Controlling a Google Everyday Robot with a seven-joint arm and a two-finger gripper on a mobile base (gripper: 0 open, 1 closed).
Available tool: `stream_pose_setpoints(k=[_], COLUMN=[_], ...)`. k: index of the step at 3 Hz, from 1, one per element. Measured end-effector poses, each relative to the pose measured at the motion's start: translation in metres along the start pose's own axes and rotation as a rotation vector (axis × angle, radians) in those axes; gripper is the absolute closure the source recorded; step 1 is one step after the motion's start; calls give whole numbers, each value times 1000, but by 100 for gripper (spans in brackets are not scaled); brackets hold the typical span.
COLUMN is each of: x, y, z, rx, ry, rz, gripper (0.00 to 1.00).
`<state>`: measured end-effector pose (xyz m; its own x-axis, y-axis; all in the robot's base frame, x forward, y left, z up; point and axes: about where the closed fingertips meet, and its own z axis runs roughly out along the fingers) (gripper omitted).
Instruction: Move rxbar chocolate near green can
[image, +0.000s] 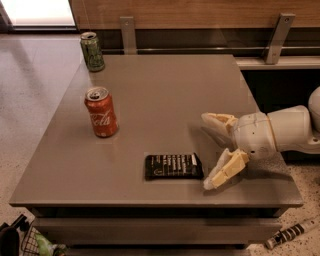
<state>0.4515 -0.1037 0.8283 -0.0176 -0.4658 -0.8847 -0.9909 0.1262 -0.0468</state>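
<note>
- Grey-brown and smooth, the table (165, 85) is seen from above and a little from the front.
- The rxbar chocolate (173, 166) lies flat on it, close to the front edge and a little right of the middle. Its long side runs along that edge and the white lettering faces up.
- The gripper (206, 151) reaches in from the right, low over the front right part of the table, just beside the right end of the bar.
- Its cream-coloured fingers (227, 169) are spread wide apart and grasp nothing. One points to the left, further back than the bar. The other slopes down toward the front, and its tip is very near the bar's right front corner. I cannot tell if it touches the wrapper.
- The white arm (285, 131) behind the gripper leaves the view at the right edge.
- The green can (92, 51) stands upright at the far left corner of the table, well apart from the bar.
- A red Coca-Cola can (101, 112) stands upright on the left part of the table, roughly between the green can and the bar.
</note>
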Motion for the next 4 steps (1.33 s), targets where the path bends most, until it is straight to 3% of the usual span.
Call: stream_pose_setpoints(k=[2, 3, 4], x=[-1, 6, 3], y=[12, 26, 28], z=[37, 48, 47], rx=[-61, -61, -59], ry=[-18, -40, -44], rz=[-20, -39, -42], gripper=[0, 15, 38])
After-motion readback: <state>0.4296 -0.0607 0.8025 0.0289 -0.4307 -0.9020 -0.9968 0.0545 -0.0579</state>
